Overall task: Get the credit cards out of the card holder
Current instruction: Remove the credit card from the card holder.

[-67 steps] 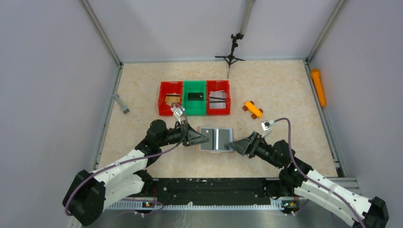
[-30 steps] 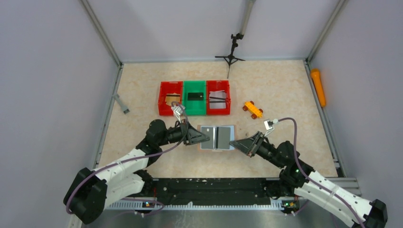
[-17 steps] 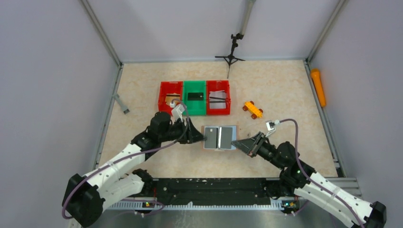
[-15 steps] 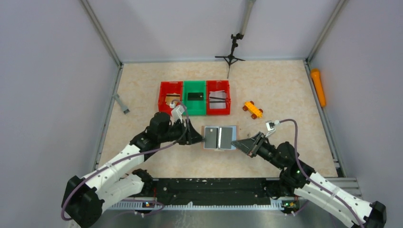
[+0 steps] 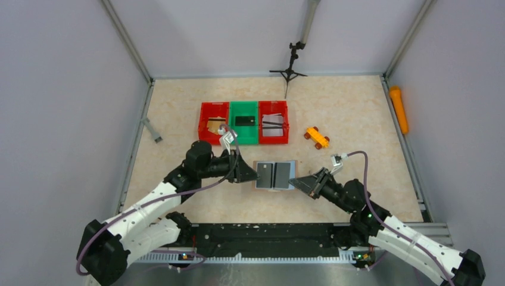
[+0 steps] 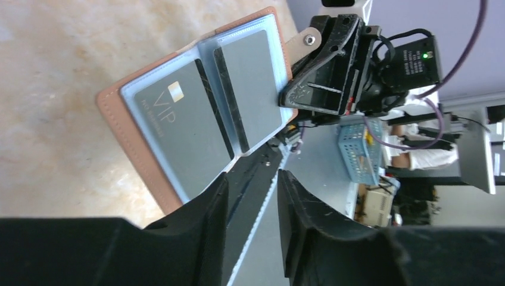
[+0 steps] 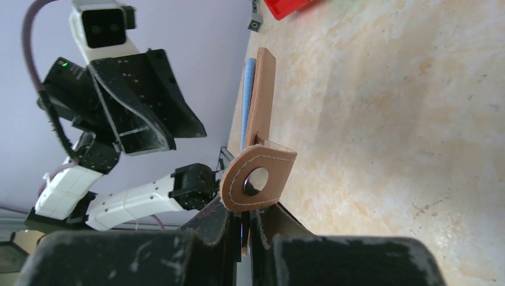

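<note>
Your left end effector [image 6: 253,174] sits at the 9 o'clock edge of the card holder [image 5: 274,174], fingers spread, nothing between them. The card holder lies open mid-counter [image 5: 357,107]. Two grey credit cards [image 6: 178,128] are in its sleeves: the VIP one at 9 o'clock, the dark-striped one at 3. Your right end effector [image 7: 250,217], at the card holder's 3 o'clock, is pinching its snap tab [image 7: 257,179]. Red and green bins [image 5: 243,122] sit at 12 o'clock of it.

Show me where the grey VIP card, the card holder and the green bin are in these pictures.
VIP card [image 6: 178,128]: left wrist view, middle of its grey face.
card holder [image 7: 271,164]: right wrist view, on its brown snap tab.
green bin [image 5: 244,140]: top external view, on its near wall.
</note>
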{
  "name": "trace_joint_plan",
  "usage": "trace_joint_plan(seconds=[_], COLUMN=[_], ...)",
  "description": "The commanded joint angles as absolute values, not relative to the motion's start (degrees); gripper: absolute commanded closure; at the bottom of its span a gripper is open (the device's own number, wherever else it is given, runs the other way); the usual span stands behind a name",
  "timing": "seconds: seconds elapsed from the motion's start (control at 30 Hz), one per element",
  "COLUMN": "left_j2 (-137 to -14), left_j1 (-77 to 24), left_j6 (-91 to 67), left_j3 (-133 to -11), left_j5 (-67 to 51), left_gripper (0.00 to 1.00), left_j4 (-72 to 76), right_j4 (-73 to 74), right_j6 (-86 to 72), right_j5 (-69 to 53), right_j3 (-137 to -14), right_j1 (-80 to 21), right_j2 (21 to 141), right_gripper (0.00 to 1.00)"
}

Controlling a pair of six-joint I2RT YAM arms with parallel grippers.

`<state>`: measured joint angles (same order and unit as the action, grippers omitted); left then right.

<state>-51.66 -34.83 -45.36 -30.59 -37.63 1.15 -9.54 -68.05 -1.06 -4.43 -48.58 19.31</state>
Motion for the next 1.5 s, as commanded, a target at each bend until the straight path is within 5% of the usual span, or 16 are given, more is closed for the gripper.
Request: trace_joint_plan(seconds=[0.0,0.13,0.3,1.13,1.33,1.47], left_j2=[-55.7,-58.0,-61.9,-70.7,-71.4,-70.6], left_j1=[-36.3,-36.8,-37.3,-38.5,-38.5,-38.1], left_j6=[-51.0,-52.6,-56.2,-70.4,-72.2,-72.2], left_j3=[-28.8,-28.4,-27.2,-23.6,-23.2,-22.6], left_j5=[-42.3,-41.0,-42.4,-45.0,-45.3,-45.0], left_gripper=[0.57,0.43,0.45,0.77,0.99,1.00], left_j4=[14.2,17.6,24.5,51.0,54.4,54.2], right_j4=[-17.7,-20.0,-22.9,-30.6,-30.3,-28.1], right_j6=[-69.6,-70.6,-71.0,-72.2,-72.4,-72.4], right_j5=[-2.0,-2.9,-4.3,-8.1,-7.9,-6.8], right_j3=[-3.5,-2.6,-2.1,-2.6,-2.6,-2.4], right_j1=[-48.0,-47.9,-48.0,-48.0,-47.9,-47.9], right_j2=[19.3,19.3,19.9,24.0,23.3,20.7], right_gripper=[1.00,1.00,1.00,1.00,1.00,1.00])
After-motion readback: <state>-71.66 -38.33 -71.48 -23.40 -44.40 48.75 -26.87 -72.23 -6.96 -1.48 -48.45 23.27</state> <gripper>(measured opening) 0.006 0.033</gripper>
